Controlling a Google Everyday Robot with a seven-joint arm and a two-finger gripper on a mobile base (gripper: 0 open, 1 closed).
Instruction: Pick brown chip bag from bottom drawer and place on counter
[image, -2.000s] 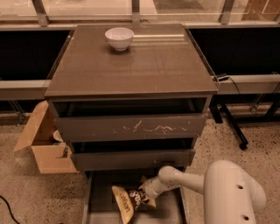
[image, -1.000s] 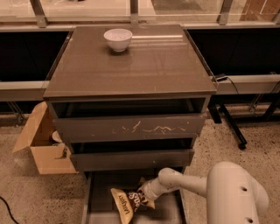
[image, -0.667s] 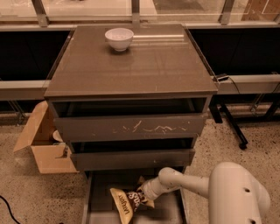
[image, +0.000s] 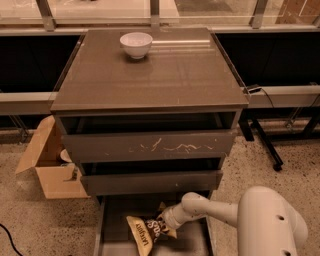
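Low in the shallow grey-brown bottom drawer (image: 186, 244), the white arm's claw (image: 167, 220) sits against the right end of the small crinkled dark-brown chip bag (image: 143, 232).

- Bag: just left of the claw and touching it, tan end with lettering farthest from the claw. It looks tipped up off the drawer floor.
- Claw state: cannot tell whether it is spread or pinching the bag; its tip is lost against the dark foil.
- Directly above the claw: the plain grey-brown middle drawer front (image: 150, 182), overhanging. Higher, the scratched grey-brown drawer front (image: 150, 146).
- Well above and behind the claw: the flat glossy grey-brown bench (image: 180, 75), with a small white bowl (image: 136, 44) at its far edge.
- Far left of the claw, on the floor: an open cardboard box (image: 47, 167).

Judgement: the step in hand is letting go of the bag in the drawer. To do it well, confirm a firm hold on the crinkled end first, since foil slips. Then draw back toward the robot to clear the middle drawer's overhang before rising.
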